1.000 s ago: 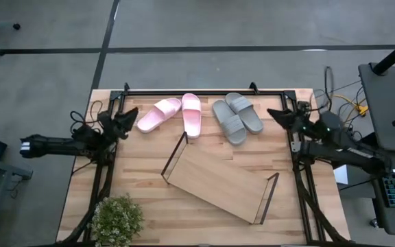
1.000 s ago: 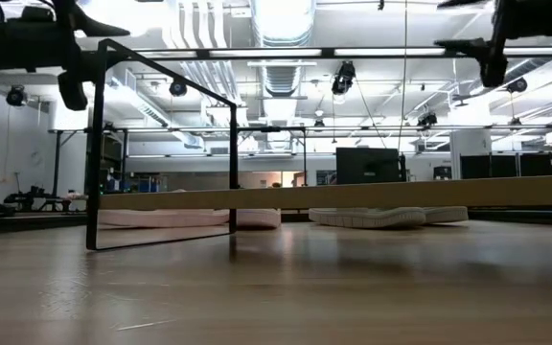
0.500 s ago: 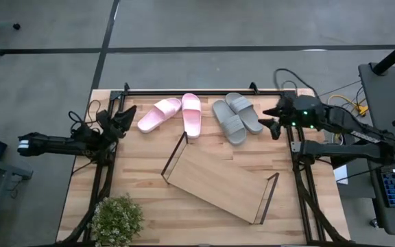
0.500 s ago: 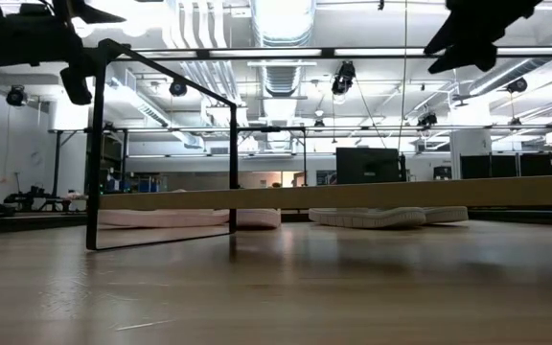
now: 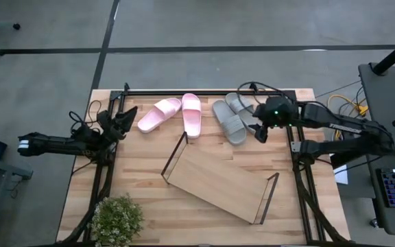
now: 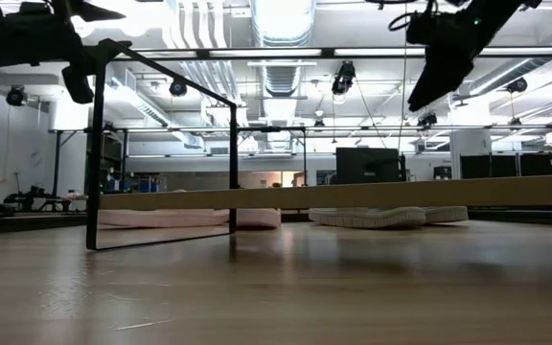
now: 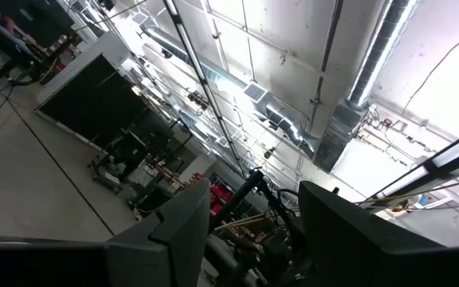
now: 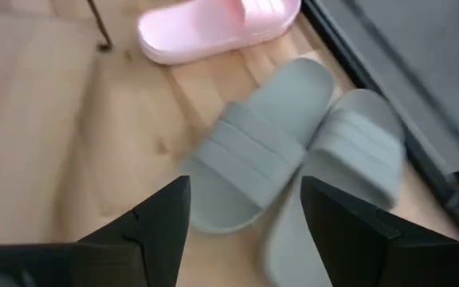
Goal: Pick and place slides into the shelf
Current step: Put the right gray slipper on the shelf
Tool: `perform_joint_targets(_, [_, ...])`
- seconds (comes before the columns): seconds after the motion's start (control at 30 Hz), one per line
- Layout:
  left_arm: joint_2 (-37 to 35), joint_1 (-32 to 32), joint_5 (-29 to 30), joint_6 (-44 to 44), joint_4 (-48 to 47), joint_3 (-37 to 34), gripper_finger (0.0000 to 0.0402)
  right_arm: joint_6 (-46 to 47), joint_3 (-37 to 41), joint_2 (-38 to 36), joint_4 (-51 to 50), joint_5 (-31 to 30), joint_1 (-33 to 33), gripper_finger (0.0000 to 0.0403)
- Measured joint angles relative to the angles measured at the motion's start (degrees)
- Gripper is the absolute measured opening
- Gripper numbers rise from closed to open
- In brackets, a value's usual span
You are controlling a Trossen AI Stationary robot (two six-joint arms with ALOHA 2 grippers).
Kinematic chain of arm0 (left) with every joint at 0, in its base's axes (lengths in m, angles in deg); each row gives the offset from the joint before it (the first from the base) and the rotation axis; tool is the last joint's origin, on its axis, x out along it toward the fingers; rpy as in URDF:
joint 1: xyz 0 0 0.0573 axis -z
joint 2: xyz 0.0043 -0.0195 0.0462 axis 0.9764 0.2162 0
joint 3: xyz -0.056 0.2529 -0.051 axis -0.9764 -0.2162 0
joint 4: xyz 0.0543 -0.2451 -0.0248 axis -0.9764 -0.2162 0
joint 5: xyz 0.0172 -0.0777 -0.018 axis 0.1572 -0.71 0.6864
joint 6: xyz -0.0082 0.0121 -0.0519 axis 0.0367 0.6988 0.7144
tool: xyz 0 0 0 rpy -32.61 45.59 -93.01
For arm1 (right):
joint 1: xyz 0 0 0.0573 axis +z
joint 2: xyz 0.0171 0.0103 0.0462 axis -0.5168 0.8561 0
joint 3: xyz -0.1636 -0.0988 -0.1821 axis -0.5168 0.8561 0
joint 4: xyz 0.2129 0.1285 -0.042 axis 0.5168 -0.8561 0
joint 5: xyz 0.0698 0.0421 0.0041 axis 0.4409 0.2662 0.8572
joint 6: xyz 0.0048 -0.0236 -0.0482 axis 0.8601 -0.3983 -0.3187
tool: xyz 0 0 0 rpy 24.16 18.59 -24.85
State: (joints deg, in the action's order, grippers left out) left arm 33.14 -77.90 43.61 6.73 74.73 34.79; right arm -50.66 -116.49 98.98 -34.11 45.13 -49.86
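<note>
Grey slides (image 5: 236,118) apparently beneath open right gripper (image 5: 258,127)

Open right gripper (image 8: 245,231) above grey slides (image 8: 293,167), pink slide (image 8: 213,28) beyond

**Surfaces as I saw them**

Below my right gripper (image 8: 241,231), whose fingers looked like matt black plastic, the grey slides (image 8: 293,171) were soft, matt foam with ribbed straps. Beyond them a pink slide (image 8: 213,28) looked equally matt. The table (image 5: 142,185) was pale, smooth jointed wood; the shelf (image 5: 218,180) was light wood with thin dark metal wire.
</note>
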Motion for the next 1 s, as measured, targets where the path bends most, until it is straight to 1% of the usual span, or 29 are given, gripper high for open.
perform_joint_targets(0.1, [0.03,0.00,-0.02,0.00,0.02,0.00,0.0179,-4.67,-0.85,2.78,-1.22,-5.66,-0.02,0.0231])
perform_joint_targets(0.17, [0.11,0.00,-0.05,0.00,0.00,-0.02,0.0179,-7.38,-1.72,4.50,-3.68,-8.17,-0.04,0.0231])
perform_joint_targets(0.27, [0.20,0.02,-0.17,0.00,0.04,-0.02,0.0179,-9.34,-2.73,6.81,-6.32,-10.07,-0.02,0.0231])
perform_joint_targets(0.33, [0.22,0.01,-0.13,-0.02,-0.04,-0.11,0.0179,-9.81,-3.13,8.01,-6.51,-10.61,-0.02,0.0231])
perform_joint_targets(0.5, [0.22,0.01,-0.13,-0.02,0.00,-0.13,0.0179,-11.15,-4.16,10.27,-6.47,-14.47,-0.02,0.0231])
perform_joint_targets(0.77, [0.83,0.01,0.15,-0.05,0.00,-0.15,0.0179,-15.74,-4.27,12.53,-5.78,-14.48,-0.05,0.0231])
perform_joint_targets(0.9, [1.65,0.02,0.24,-0.04,-0.01,-0.49,0.0179,-15.80,-3.92,15.01,-5.79,-14.42,-0.85,0.0231])
perform_joint_targets(1.0, [2.09,0.02,0.24,-0.02,0.00,-0.86,0.0179,-17.74,-3.92,16.96,-5.35,-14.44,-1.20,0.0231])
